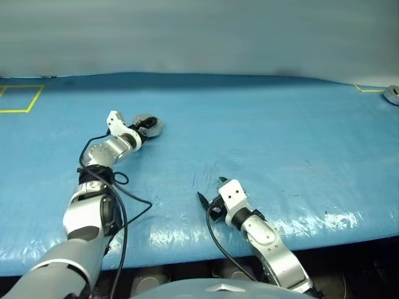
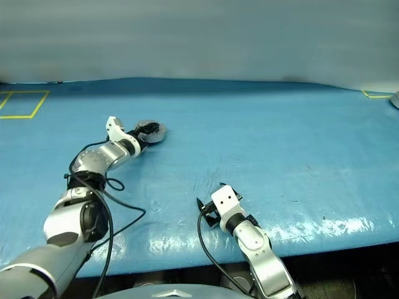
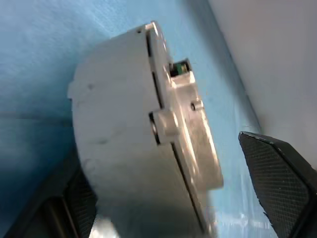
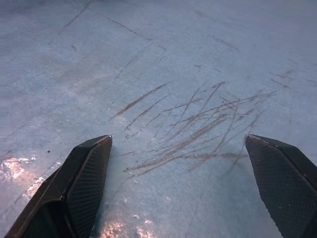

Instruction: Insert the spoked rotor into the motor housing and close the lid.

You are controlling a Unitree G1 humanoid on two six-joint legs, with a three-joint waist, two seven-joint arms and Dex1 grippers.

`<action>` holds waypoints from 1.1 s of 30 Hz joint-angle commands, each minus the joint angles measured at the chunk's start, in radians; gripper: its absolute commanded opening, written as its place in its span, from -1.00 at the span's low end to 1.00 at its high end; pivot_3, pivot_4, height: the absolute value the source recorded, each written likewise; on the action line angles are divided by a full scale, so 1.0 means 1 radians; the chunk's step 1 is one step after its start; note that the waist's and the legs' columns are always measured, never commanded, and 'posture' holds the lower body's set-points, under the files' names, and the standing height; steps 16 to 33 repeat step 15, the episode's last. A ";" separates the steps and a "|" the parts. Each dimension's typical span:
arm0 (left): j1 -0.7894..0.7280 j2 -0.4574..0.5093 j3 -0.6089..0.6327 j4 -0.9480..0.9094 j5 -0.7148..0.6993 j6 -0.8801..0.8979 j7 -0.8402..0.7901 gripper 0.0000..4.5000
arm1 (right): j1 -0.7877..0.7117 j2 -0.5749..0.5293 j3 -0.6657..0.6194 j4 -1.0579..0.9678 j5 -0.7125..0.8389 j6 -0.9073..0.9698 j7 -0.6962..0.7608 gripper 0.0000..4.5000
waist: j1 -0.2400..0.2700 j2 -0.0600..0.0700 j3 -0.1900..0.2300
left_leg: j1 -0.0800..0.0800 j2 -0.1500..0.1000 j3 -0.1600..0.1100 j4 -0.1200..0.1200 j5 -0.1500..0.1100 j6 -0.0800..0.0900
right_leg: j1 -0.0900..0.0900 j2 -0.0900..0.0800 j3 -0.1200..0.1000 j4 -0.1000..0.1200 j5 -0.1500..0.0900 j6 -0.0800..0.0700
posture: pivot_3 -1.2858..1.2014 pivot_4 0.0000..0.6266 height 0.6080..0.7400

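The motor housing (image 1: 154, 126) is a round grey case on the blue table (image 1: 280, 143), far left of centre. In the left wrist view the housing (image 3: 114, 139) shows side-on, with the lid (image 3: 193, 134) lying flat against it at a small hinge. The spoked rotor is hidden. My left gripper (image 1: 144, 129) reaches the housing with its fingers spread wide on either side; one finger (image 3: 277, 178) stands well apart from the case. My right gripper (image 1: 209, 199) hovers open over bare, scratched table near the front edge, with nothing between its fingers (image 4: 84, 178).
A yellow tape square (image 1: 19, 98) marks the table's far left corner. A grey object (image 1: 391, 93) sits at the far right edge by another tape corner. The table's front edge runs just behind my right gripper.
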 commanded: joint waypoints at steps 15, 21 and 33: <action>0.812 0.088 -0.406 -0.917 0.462 -0.501 -0.141 0.97 | 0.010 -0.001 -0.039 -0.012 0.036 -0.196 0.072 1.00 | 0.028 0.003 -0.020 | 0.014 0.001 0.000 -0.024 0.000 -0.014 | -0.005 -0.007 0.003 0.009 -0.015 -0.026 | 0.03 -0.52 1.00; 0.812 0.088 -0.406 -0.917 0.462 -0.501 -0.141 0.97 | 0.010 -0.001 -0.039 -0.012 0.036 -0.196 0.072 1.00 | 0.028 0.003 -0.020 | 0.014 0.001 0.000 -0.024 0.000 -0.014 | -0.005 -0.007 0.003 0.009 -0.015 -0.026 | 0.03 -0.52 1.00; 0.812 0.088 -0.406 -0.917 0.462 -0.501 -0.141 0.97 | 0.010 -0.001 -0.039 -0.012 0.036 -0.196 0.072 1.00 | 0.028 0.003 -0.020 | 0.014 0.001 0.000 -0.024 0.000 -0.014 | -0.005 -0.007 0.003 0.009 -0.015 -0.026 | 0.03 -0.52 1.00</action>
